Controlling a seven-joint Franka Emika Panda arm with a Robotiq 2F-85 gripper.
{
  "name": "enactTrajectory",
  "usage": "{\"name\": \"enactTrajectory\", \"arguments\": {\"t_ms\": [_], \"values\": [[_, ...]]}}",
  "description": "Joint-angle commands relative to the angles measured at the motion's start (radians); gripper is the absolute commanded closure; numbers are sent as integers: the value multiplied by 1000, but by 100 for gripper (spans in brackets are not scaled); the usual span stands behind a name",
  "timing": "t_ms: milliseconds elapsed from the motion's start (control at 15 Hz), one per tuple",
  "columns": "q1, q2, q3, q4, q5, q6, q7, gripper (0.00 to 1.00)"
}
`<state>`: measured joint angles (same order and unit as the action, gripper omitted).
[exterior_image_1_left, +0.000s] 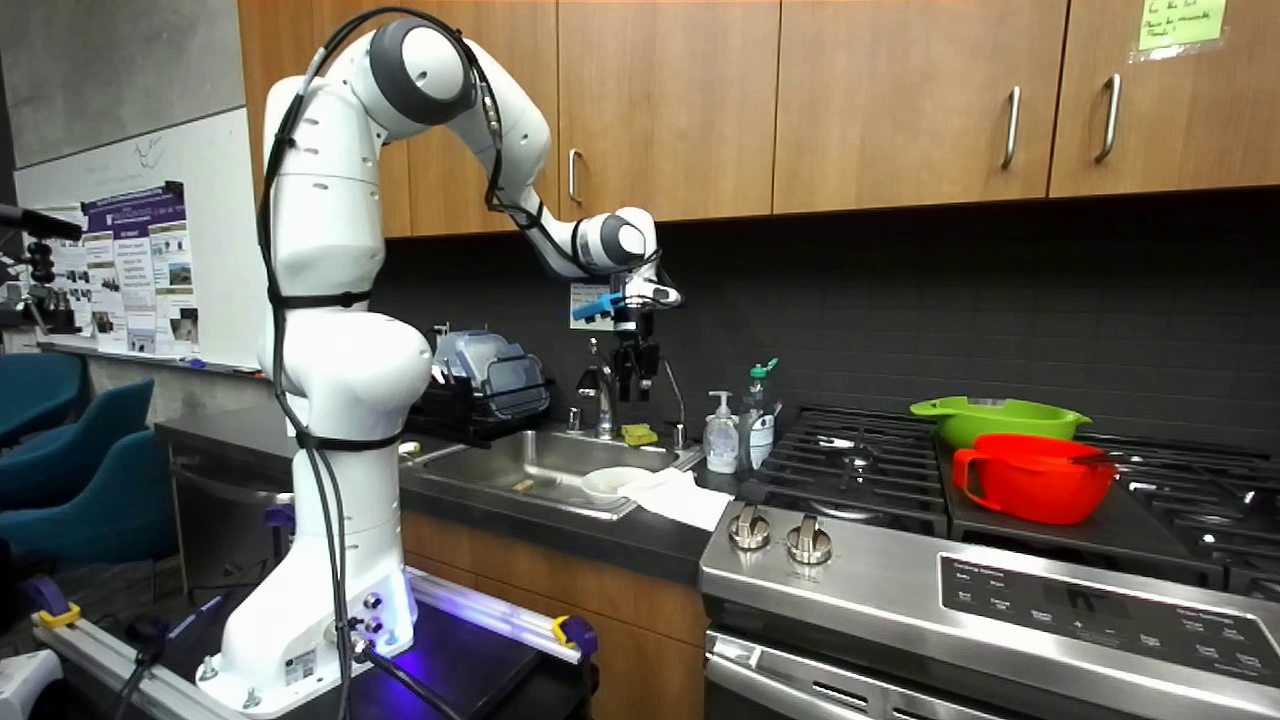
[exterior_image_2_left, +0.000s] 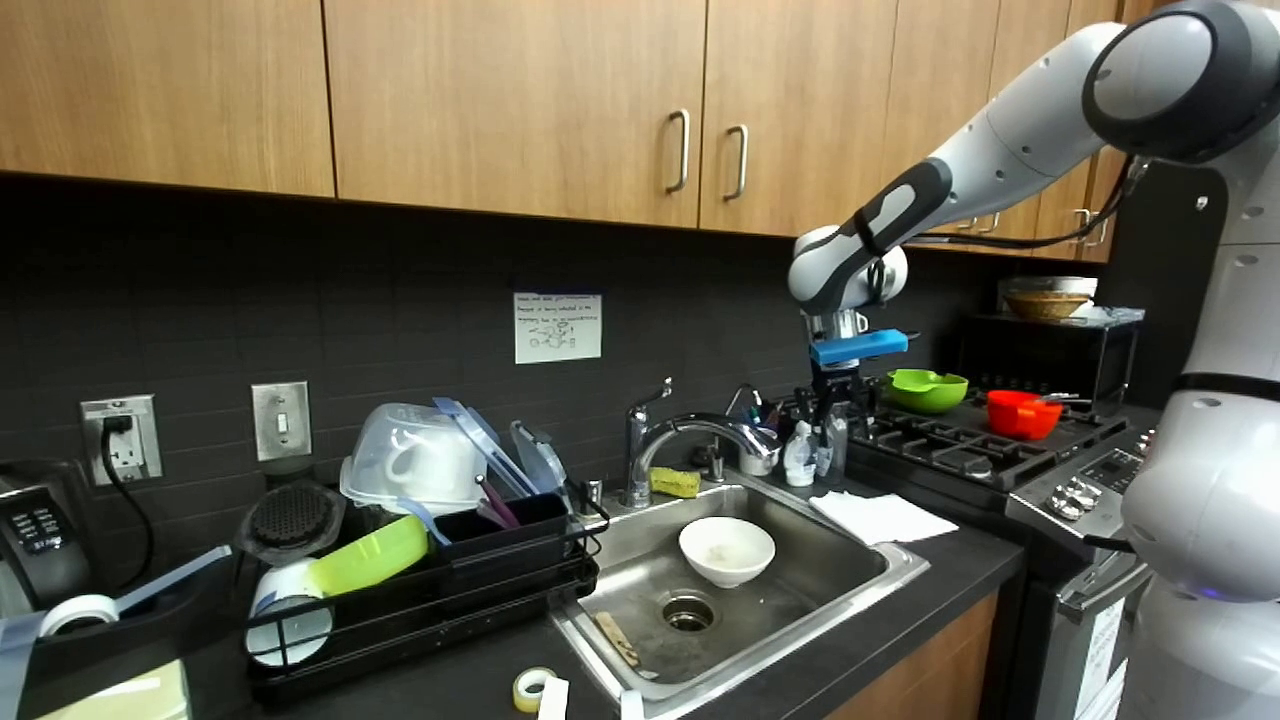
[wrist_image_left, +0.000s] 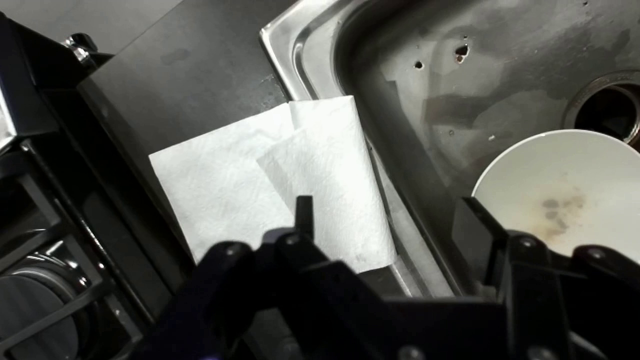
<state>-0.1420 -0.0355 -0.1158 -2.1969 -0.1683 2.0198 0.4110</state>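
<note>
Lying below the jaws: paper towel (wrist_image_left: 285, 172)

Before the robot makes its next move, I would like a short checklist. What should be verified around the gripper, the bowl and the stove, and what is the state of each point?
1. Gripper open, nothing between its jaws: ok.
2. Gripper apart from the pump bottle: ok, a gap shows in an exterior view.
3. White paper towel lying flat: not ok, part is folded over and it overlaps the rim of the sink.
4. Bowl upright in the sink: ok.
5. Bowl clean: not ok, brownish stains inside.
6. Stove switched off: cannot tell, no flame shows but the settings of its knobs are unreadable.
</note>
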Motion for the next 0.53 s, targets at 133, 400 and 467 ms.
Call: {"name": "enactTrajectory", "arguments": {"t_ms": [133, 400, 467], "values": [[-10, 51, -24, 3, 28, 23, -52, 0], [-23, 82, -46, -2, 55, 41, -97, 0], [-27, 89, -51, -2, 61, 42, -107, 0]]}}
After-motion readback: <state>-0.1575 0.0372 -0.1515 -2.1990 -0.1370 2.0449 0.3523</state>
